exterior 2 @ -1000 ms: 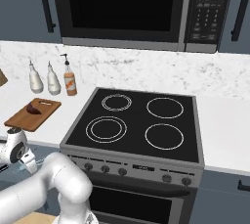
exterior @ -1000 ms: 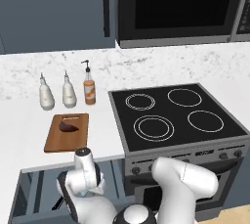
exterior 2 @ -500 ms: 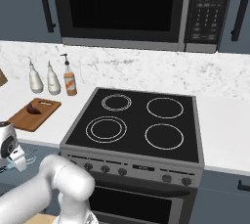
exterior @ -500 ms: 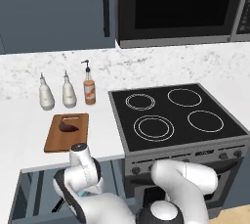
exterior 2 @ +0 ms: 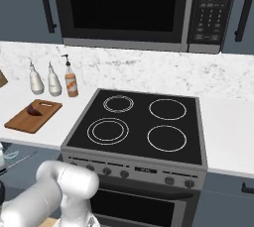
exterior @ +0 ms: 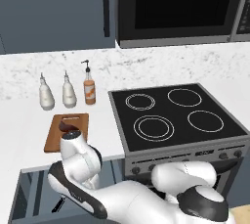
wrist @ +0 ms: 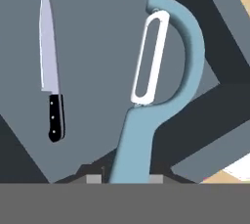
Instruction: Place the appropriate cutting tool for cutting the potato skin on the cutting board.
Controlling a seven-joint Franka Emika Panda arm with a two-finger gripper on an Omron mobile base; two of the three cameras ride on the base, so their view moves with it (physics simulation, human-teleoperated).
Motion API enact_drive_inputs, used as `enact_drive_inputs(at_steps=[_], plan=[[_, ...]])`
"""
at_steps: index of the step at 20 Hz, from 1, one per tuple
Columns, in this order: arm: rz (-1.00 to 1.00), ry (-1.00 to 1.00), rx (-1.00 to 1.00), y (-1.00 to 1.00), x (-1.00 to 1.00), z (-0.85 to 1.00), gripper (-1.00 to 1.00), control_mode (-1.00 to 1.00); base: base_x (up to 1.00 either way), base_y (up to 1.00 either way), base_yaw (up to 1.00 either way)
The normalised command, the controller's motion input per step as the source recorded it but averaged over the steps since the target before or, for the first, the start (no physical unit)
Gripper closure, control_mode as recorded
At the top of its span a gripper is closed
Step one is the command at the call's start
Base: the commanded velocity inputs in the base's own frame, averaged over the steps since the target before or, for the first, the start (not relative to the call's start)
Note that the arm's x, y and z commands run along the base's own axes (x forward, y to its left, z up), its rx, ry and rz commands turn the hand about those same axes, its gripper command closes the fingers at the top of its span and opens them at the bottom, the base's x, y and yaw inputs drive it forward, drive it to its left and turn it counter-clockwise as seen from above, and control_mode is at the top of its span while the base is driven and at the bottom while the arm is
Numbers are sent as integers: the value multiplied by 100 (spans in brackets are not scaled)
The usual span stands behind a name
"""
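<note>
Two small finger tips (wrist: 94, 179) of the hand (wrist: 122, 179) pinching the slim handle of the light-blue peeler (wrist: 168, 96), looped head pointing away from the camera. Hanging over a grey drawer floor (wrist: 93, 32), with the black-handled knife (wrist: 50, 66) lying flat, well apart from the peeler. Reaching low over the open drawer (exterior: 29, 193) under the counter (exterior: 19, 120), left of the stove (exterior: 176, 120). Cutting board (exterior: 67, 131) lying on the counter with the dark potato (exterior: 66, 126) resting on its far half. Three bottles (exterior: 68, 91) standing in a row behind the board.
</note>
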Motion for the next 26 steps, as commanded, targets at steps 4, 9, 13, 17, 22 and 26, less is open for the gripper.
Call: enact_drive_inputs(at_steps=[4, 9, 13, 17, 22, 26], plan=[[-15, 2, 0, -2, -17, 100, 100, -100, 0, 0, 0], [-15, 0, 0, -1, 28, 96, 100, -100, 0, 0, 0], [-13, 11, 0, -1, 100, 26, 100, -100, 0, 0, 0], [-5, 9, -2, 1, 100, 14, 100, -100, 0, 0, 0], [-8, 19, -7, 18, 98, 3, 100, -100, 0, 0, 0], [-8, 16, -13, 35, 81, -1, 100, -100, 0, 0, 0]])
